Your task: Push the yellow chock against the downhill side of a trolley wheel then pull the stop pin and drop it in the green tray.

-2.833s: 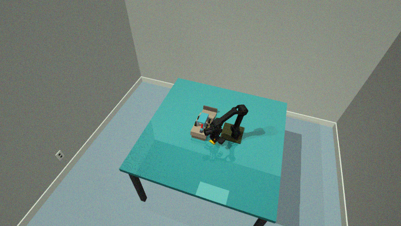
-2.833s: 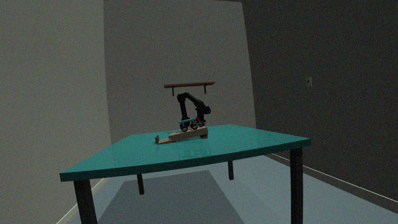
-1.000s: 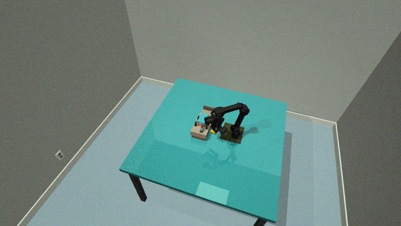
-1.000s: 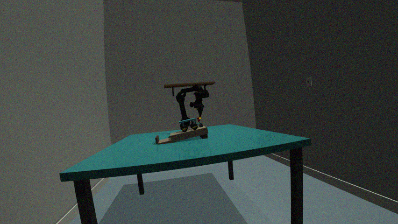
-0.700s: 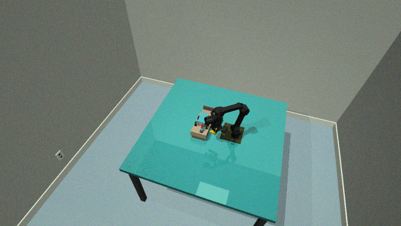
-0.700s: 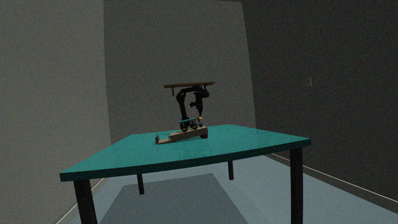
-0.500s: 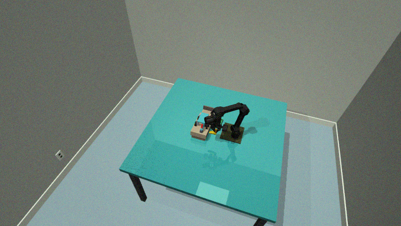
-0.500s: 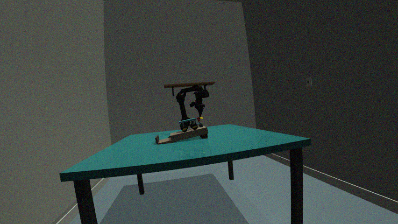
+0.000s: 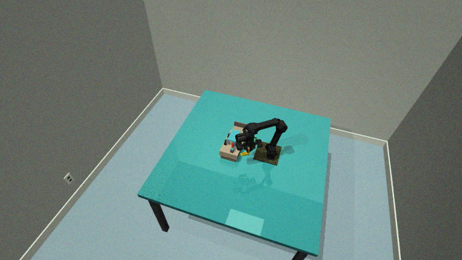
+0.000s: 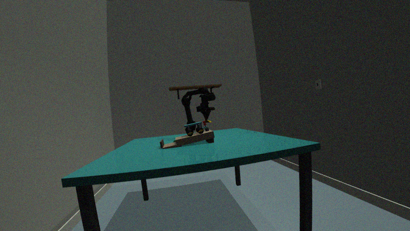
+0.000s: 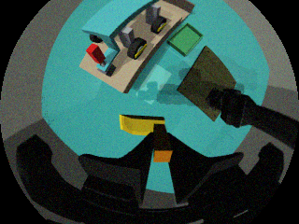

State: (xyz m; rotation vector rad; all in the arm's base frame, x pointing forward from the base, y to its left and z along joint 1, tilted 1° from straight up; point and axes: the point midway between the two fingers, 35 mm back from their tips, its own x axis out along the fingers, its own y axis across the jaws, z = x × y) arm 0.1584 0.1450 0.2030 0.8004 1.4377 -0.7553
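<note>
While the black metal pincer [image 9: 248, 150] [image 10: 206, 120] [image 11: 159, 136] gripped the yellow chock with orange handle [image 9: 244, 154] [image 10: 209, 121] [image 11: 140, 124] aloft, the blue-topped, black-wheeled trolley [image 9: 233, 136] [image 10: 194, 124] [image 11: 114, 28] stood on the tan ramp, inside the teal worktop's [image 9: 277, 200] [image 10: 160, 157] [image 11: 70, 93] edges.
</note>
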